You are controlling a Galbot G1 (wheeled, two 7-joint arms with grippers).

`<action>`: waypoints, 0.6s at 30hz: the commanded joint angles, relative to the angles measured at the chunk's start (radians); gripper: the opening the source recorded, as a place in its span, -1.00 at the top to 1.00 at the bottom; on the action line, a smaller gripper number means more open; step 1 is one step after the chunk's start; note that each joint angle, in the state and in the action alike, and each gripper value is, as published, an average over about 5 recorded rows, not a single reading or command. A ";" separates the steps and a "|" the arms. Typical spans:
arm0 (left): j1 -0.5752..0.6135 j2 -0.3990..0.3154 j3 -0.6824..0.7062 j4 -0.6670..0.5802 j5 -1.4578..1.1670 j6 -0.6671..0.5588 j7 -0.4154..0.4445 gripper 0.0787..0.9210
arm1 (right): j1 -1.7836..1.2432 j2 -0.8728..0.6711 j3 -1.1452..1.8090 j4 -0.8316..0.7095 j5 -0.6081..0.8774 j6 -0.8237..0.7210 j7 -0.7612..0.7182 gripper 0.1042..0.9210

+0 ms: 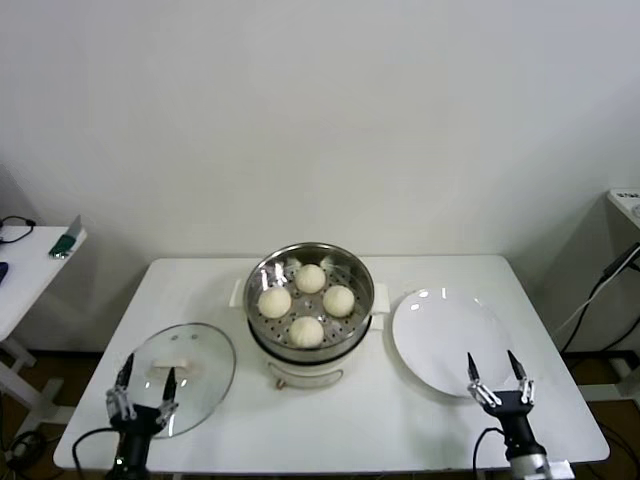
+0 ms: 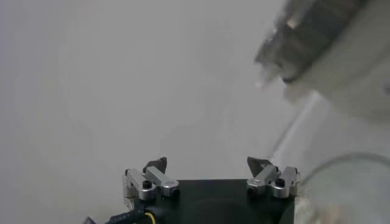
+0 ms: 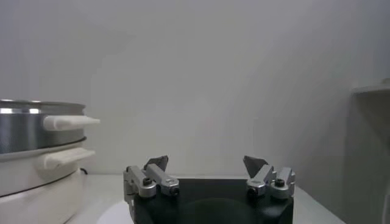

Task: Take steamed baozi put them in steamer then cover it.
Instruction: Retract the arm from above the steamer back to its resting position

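Four cream-white baozi (image 1: 306,301) sit on the perforated tray inside the steel steamer (image 1: 352,268) at the table's middle. The steamer also shows in the right wrist view (image 3: 27,137). The clear glass cover (image 1: 195,362) with its cream bar handle lies flat on the table, left of the steamer. My left gripper (image 1: 147,378) is open and empty above the cover's near edge; in the left wrist view (image 2: 207,165) its jaws stand wide apart. My right gripper (image 1: 493,363) is open and empty at the near edge of the white plate (image 1: 445,338); it also shows in the right wrist view (image 3: 206,163).
The white plate is empty, right of the steamer. A side table (image 1: 25,265) with a green object stands at far left. Another surface (image 1: 626,200) is at far right, with cables hanging below it.
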 commanded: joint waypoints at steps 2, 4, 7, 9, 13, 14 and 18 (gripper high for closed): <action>-0.147 0.028 -0.017 0.339 0.385 0.087 -0.145 -0.77 | -0.049 0.060 0.019 0.006 -0.019 0.053 0.028 -0.76; -0.164 0.032 -0.015 0.360 0.389 0.094 -0.132 -0.77 | -0.049 0.065 0.023 0.008 -0.020 0.052 0.029 -0.76; -0.184 0.035 -0.011 0.369 0.392 0.103 -0.104 -0.77 | -0.049 0.072 0.027 0.009 -0.022 0.051 0.030 -0.76; -0.196 0.036 -0.006 0.372 0.390 0.111 -0.083 -0.77 | -0.050 0.075 0.029 0.009 -0.025 0.051 0.032 -0.76; -0.230 0.038 0.004 0.377 0.385 0.128 -0.046 -0.77 | -0.057 0.082 0.032 0.014 -0.027 0.055 0.033 -0.76; -0.239 0.038 0.006 0.377 0.385 0.132 -0.038 -0.77 | -0.059 0.083 0.033 0.015 -0.027 0.057 0.033 -0.76; -0.274 0.038 0.014 0.375 0.381 0.158 -0.005 -0.77 | -0.070 0.084 0.034 0.018 -0.029 0.067 0.031 -0.76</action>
